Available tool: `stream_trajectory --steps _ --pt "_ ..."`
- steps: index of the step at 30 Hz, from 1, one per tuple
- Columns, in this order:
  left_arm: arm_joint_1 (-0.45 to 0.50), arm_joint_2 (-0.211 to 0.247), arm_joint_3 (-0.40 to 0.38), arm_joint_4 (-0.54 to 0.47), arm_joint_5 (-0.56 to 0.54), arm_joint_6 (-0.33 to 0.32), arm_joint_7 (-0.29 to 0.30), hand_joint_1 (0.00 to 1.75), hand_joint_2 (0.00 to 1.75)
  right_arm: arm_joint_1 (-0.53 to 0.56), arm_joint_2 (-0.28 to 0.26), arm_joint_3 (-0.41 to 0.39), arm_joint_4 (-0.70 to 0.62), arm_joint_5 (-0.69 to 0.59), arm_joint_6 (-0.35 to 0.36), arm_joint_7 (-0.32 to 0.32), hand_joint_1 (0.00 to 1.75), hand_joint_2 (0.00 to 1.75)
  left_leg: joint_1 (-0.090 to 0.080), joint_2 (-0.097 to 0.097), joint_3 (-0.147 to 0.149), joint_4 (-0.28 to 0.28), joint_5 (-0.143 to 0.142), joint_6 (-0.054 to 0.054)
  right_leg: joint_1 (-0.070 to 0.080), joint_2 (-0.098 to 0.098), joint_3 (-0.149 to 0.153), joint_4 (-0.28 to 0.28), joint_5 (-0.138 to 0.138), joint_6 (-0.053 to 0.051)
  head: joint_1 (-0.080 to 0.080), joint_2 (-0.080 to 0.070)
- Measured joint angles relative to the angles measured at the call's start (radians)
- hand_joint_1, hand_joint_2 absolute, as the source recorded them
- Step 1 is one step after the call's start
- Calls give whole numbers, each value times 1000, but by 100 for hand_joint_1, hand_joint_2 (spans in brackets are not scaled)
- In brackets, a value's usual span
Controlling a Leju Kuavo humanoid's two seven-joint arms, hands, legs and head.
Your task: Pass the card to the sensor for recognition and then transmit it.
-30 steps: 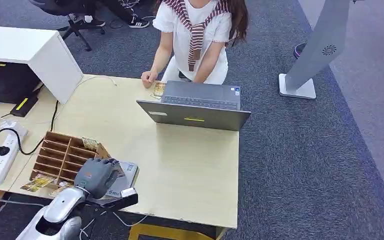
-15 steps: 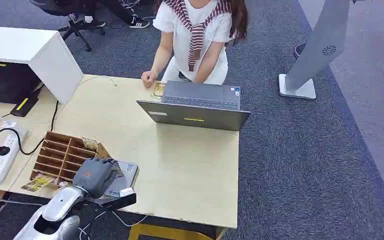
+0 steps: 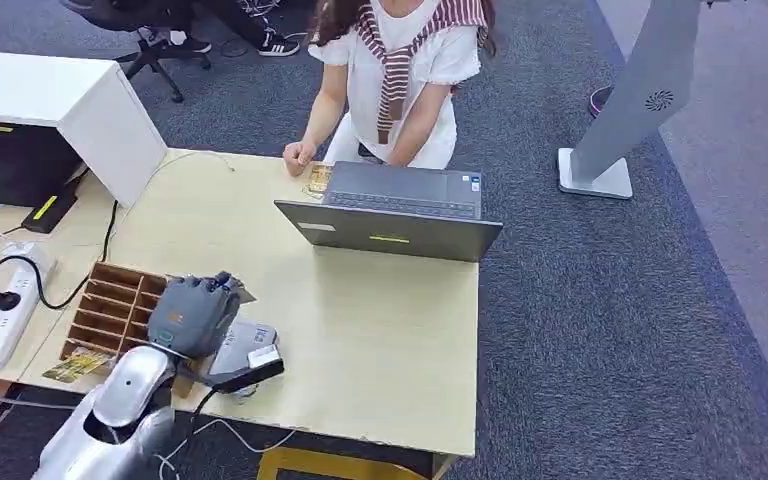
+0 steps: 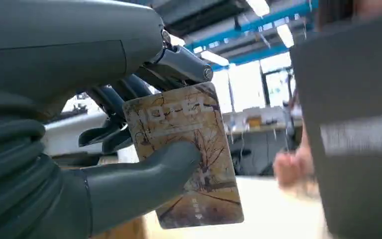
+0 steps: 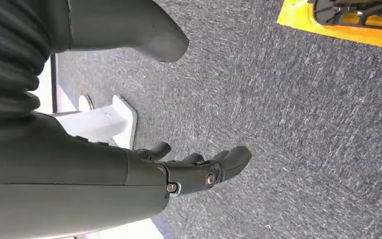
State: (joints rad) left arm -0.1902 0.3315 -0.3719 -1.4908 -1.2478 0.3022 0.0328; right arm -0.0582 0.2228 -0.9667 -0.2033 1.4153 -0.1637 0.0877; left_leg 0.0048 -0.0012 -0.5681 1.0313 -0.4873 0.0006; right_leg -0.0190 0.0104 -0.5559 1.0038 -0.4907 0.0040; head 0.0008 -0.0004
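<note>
Left robot hand point(image 4: 104, 164) pinches card point(image 4: 189, 154), fingers mostly hidden behind; right robot hand point(image 5: 179, 174) empty, fingers apart.

The robot's left arm point(image 3: 120, 415) is a shiny silver shell with rounded segments, and a small black-and-white block sticks out sideways near the wrist. The left hand point(image 3: 193, 315) is matte dark grey with an orange mark on its back. Up close there's a ribbed grey cover, a thick smooth thumb, darker fingers and small metal screws. The right hand point(image 5: 194, 167) looks the same.
</note>
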Motion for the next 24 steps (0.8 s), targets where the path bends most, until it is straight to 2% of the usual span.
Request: stream_trajectory --steps 5,12,16,19,24 --pt "-144 0 9 14 4 2 -12 175 175 -3 0 1 0 13 3 -8 0 175 0 0 0 0 1 0 0 0 0 0 1 -1 0 0" --pt "-245 1 18 47 -2 8 -16 175 175 -5 0 2 0 16 3 -14 0 175 0 0 -1 0 1 0 0 0 -1 0 1 -1 0 0" --pt "-339 8 26 108 4 6 -34 175 175 -7 0 4 1 16 7 -14 0 175 0 -1 -2 0 2 -1 0 -1 -1 0 1 -1 0 0" --pt "-401 12 26 162 -24 5 -23 175 175 -7 0 9 2 19 13 -14 0 175 0 0 -2 0 2 0 0 -1 -2 0 2 0 0 0" --pt "-560 17 26 346 -74 14 -5 175 175 -9 0 24 3 34 17 -6 0 175 0 0 -2 0 3 -1 0 -1 -2 0 3 -1 0 0"
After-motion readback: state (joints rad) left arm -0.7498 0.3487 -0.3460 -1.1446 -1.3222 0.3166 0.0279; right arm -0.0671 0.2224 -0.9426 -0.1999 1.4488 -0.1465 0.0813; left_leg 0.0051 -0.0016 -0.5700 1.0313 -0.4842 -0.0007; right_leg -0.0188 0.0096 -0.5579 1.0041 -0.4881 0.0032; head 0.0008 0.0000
